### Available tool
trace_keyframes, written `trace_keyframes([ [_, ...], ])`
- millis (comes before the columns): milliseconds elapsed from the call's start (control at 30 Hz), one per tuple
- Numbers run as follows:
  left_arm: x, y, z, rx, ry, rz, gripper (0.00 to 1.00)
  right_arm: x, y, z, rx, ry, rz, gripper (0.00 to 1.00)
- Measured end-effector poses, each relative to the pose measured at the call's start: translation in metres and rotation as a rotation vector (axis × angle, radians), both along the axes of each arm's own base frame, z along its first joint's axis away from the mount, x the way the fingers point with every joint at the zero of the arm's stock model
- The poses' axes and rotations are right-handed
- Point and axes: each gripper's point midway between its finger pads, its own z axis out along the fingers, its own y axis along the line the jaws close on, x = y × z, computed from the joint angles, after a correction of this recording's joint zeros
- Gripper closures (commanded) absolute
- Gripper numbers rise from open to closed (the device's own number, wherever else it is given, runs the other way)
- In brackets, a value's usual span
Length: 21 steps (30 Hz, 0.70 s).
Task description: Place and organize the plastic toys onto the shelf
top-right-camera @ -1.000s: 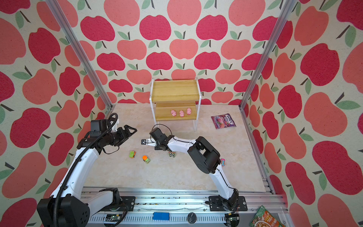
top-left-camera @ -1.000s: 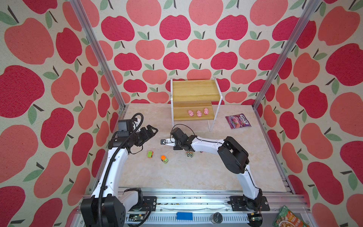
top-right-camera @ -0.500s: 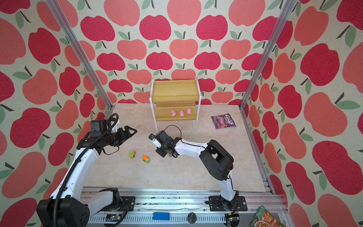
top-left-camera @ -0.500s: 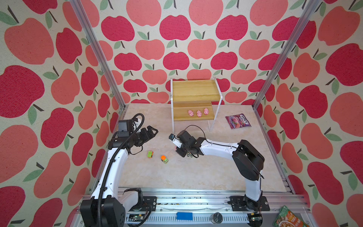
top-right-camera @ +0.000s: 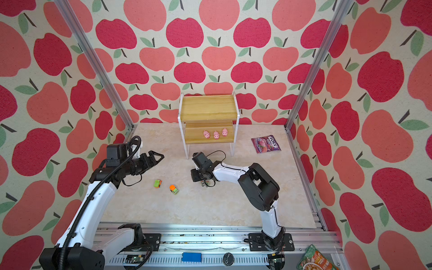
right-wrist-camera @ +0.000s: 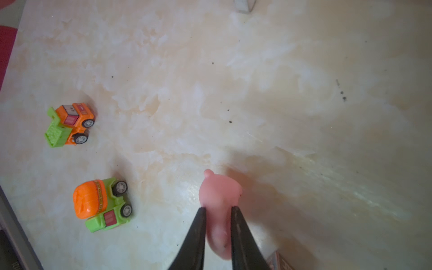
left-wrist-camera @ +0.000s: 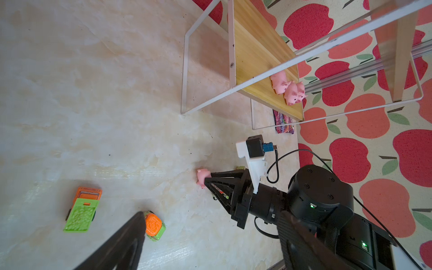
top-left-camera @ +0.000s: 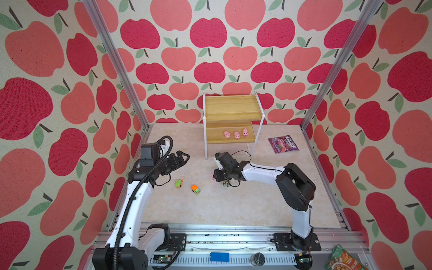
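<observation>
The shelf (top-left-camera: 230,109) stands at the back wall with three pink pigs (top-left-camera: 236,135) in a row on its lower board. Another pink pig (right-wrist-camera: 219,189) sits low over the floor, and my right gripper (right-wrist-camera: 218,210) is shut on it, one finger pressed on each side. In a top view this pig only peeks out at the gripper's tip (top-left-camera: 213,177). A green car (top-left-camera: 178,183) and an orange mixer car (top-left-camera: 196,189) lie on the floor between the arms. A further small car (top-left-camera: 226,184) shows partly under the right wrist. My left gripper (top-left-camera: 184,157) hovers open and empty, above and left of the cars.
A purple candy bag (top-left-camera: 282,144) lies flat on the floor right of the shelf. The shelf's white legs (top-left-camera: 206,152) stand just behind the right gripper. A snack packet (top-left-camera: 343,259) lies outside the floor at the front right.
The right arm's elbow has swung to the right and its wrist has turned, with the gripper shifting slightly forward and right. The left arm has moved a little, its elbow shifting toward the front.
</observation>
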Motion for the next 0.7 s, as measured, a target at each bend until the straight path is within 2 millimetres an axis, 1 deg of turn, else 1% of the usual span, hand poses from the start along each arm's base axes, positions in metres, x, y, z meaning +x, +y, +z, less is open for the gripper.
trace_keyframes([
  [167,-0.001,-0.002,0.000,0.000,-0.001,-0.006,0.10,0.015,-0.011,-0.003,-0.006,0.019,-0.071,0.63],
  [333,-0.004,-0.003,0.000,0.008,-0.010,-0.016,0.10,0.032,-0.022,0.003,-0.080,-0.036,-0.100,0.61],
  [500,-0.004,-0.003,0.000,0.010,-0.015,-0.020,0.10,0.045,-0.034,0.014,-0.211,-0.152,-0.084,0.58],
  [600,-0.004,-0.003,0.001,0.010,-0.015,-0.020,0.10,0.043,-0.037,0.015,-0.285,-0.210,-0.050,0.57],
  [700,-0.004,-0.003,0.001,0.011,-0.015,-0.020,0.10,0.031,-0.036,0.015,-0.357,-0.246,-0.001,0.56],
])
